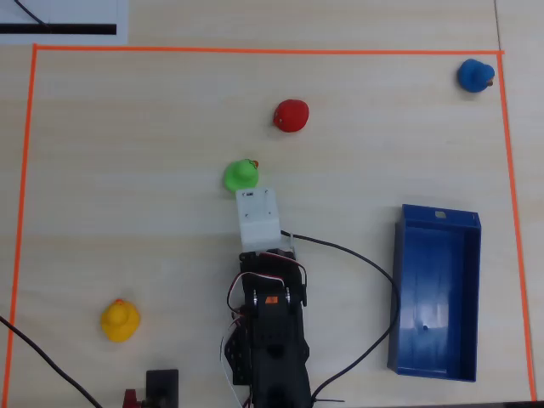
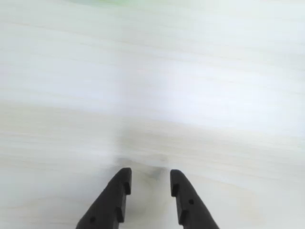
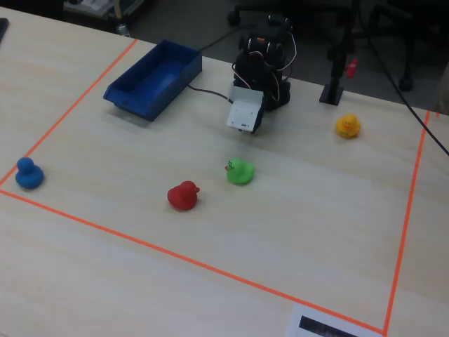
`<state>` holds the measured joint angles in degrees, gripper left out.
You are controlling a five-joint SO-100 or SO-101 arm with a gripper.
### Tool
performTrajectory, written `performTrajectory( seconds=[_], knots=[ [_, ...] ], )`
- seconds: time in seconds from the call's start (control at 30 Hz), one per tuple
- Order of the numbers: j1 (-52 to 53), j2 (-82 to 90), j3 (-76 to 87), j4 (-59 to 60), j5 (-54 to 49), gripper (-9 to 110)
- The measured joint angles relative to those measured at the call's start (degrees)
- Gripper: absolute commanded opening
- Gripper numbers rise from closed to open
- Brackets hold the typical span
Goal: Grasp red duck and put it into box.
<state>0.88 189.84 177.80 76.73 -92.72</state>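
Note:
The red duck (image 1: 291, 116) sits on the table in the far middle of the overhead view, and at the near middle in the fixed view (image 3: 184, 196). The long blue box (image 1: 435, 293) lies empty at the right in the overhead view and at the back left in the fixed view (image 3: 151, 81). My gripper (image 2: 150, 172) is open and empty over bare table. From above, its fingers are hidden under the white wrist block (image 1: 257, 217), which is just in front of the green duck (image 1: 240, 174). The red duck is not in the wrist view.
A green duck (image 3: 240, 171) stands between my arm and the red duck. A blue duck (image 1: 474, 76) sits at the far right corner and a yellow duck (image 1: 120, 320) at the near left. Orange tape (image 1: 255, 50) frames the work area. Black cables (image 1: 374, 272) run beside the arm's base.

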Motion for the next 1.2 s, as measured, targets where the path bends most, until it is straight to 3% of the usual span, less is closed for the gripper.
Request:
performTrajectory(
  seconds=[0.43,0.53,0.93,1.2],
  knots=[
    [0.0,0.0,0.44,0.0,1.14,9],
    [0.09,0.0,0.53,0.0,1.93,0],
    [0.97,-0.62,0.97,-4.92,1.49,0],
    [3.52,-17.67,-13.89,-13.01,1.85,0]
  ],
)
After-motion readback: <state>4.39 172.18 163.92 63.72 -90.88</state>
